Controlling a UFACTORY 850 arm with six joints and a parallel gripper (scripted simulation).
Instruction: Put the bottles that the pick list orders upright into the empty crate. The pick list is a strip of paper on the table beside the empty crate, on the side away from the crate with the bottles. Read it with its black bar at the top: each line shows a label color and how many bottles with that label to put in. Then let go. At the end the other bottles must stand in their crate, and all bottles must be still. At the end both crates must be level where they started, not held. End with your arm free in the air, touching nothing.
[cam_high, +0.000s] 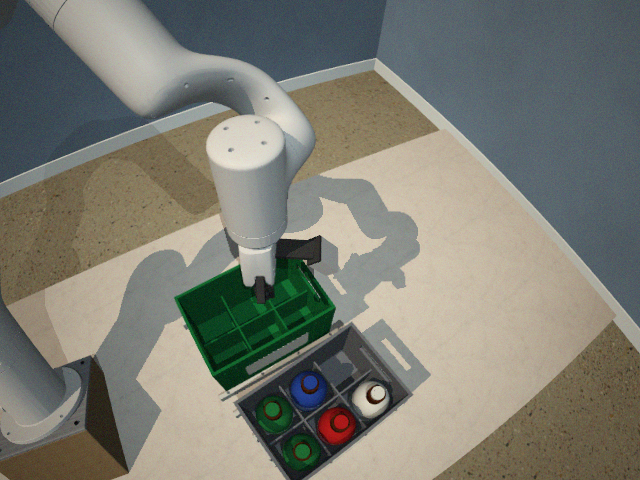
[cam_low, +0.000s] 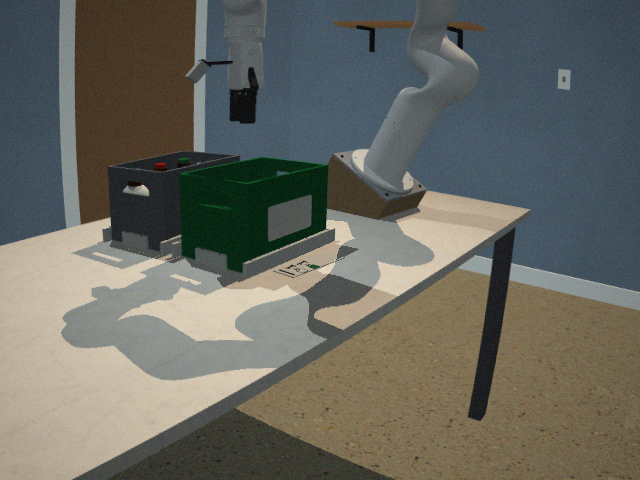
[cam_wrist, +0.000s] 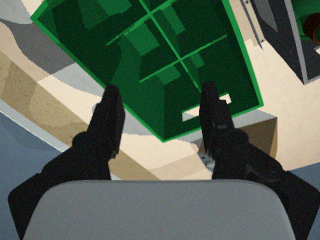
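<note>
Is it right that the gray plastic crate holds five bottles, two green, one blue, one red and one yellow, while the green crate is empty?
Not quite: the fifth bottle is white, not yellow, as the top view shows. The rest of your statement stands.
</note>
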